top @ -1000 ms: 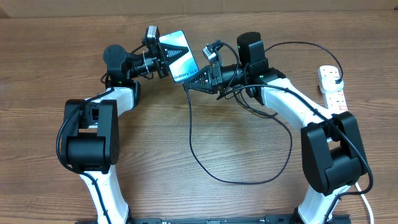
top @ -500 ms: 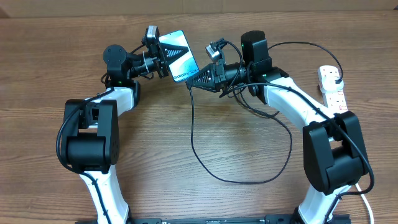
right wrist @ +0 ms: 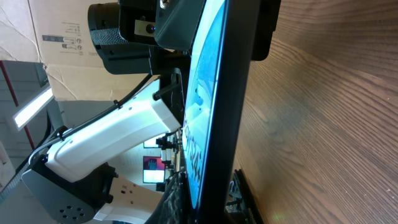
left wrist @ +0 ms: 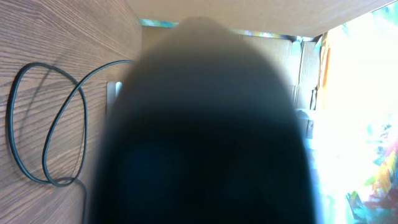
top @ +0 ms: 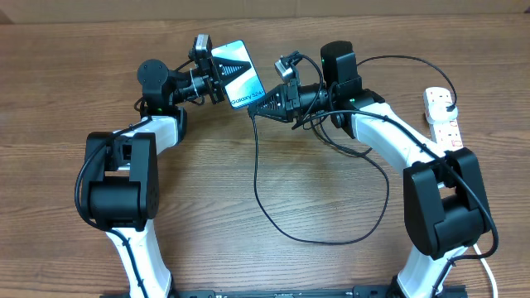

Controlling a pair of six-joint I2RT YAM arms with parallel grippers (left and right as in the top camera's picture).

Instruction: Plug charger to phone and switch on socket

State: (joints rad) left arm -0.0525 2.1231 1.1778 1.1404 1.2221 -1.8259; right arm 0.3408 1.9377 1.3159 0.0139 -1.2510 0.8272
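**Ana:** Why is the slim, black-framed phone with the light blue screen (top: 238, 73) hanging up in the air?

**Ben:** The left end effector (top: 214, 76) is squeezing shut on it. It is holding it tilted above the brown wooden surface (top: 207, 207). That way the short edge with the dark words is facing the other arm.

**Ana:** What is the right end effector (top: 263, 103) doing?

**Ben:** It is pinching tight too. It seems to be holding the tip of the long, thin black charger (top: 257, 178) right at that short edge. I cannot tell if the tip is going in.

**Ana:** Is there room to move?

**Ben:** Yes. The rest of the cable is lying in a big loose loop, so nothing is pulling. The narrow white socket strip (top: 441, 116) is sitting well apart, by the right edge, with bare wood in between.
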